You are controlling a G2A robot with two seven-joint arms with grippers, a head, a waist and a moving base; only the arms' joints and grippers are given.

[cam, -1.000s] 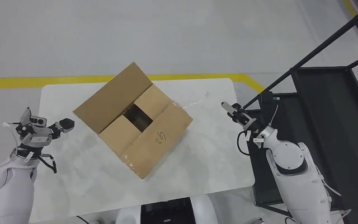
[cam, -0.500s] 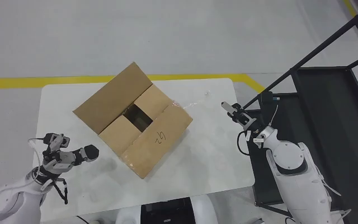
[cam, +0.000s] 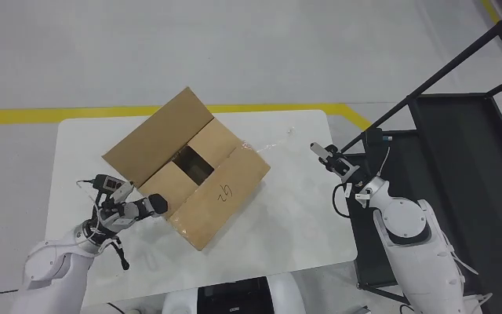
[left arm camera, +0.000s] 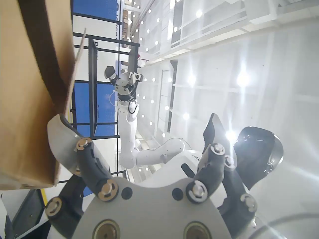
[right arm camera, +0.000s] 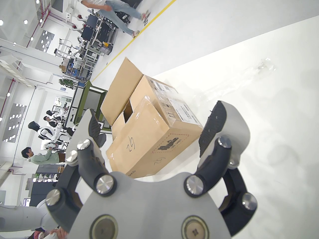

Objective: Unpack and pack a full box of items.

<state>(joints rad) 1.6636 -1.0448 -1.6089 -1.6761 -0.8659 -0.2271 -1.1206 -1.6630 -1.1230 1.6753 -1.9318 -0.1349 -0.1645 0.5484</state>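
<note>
A brown cardboard box sits in the middle of the white table, one flap folded outward at the back left and a dark gap between the other flaps. My left gripper is open at the box's near-left side, one finger up against the cardboard wall. My right gripper stays open over the table's right edge, well apart from the box, with nothing between its fingers.
A strip of clear tape or film lies on the table right of the box. A black metal rack stands close beside the table on the right. A yellow floor line runs behind the table.
My left arm has swung in from the table's left edge toward the box and now has its gripper against the box's side. The right arm has not moved.
</note>
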